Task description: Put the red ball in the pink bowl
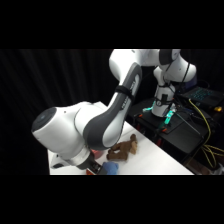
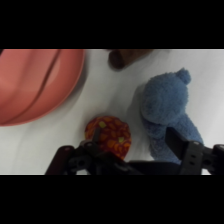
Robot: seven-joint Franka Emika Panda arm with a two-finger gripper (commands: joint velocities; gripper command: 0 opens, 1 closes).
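The red ball [image 2: 108,136], small and speckled, lies on the white table just above my gripper's linkage in the wrist view. My gripper [image 2: 132,145] is open and low over the table. The ball sits inside the gap, close to the left finger [image 2: 89,146]. The right finger [image 2: 176,141] overlaps the blue soft toy. The pink bowl [image 2: 35,85] is at the upper left, a short way from the ball, and nothing shows in it. In the side view my own arm hides part of the ball and most of the bowl.
A light blue soft toy [image 2: 167,107] lies right beside the ball; it also shows in the side view [image 1: 111,168]. A brown plush toy [image 1: 123,148] lies behind it [image 2: 125,57]. Black equipment with cables [image 1: 187,130] stands past the table's right edge.
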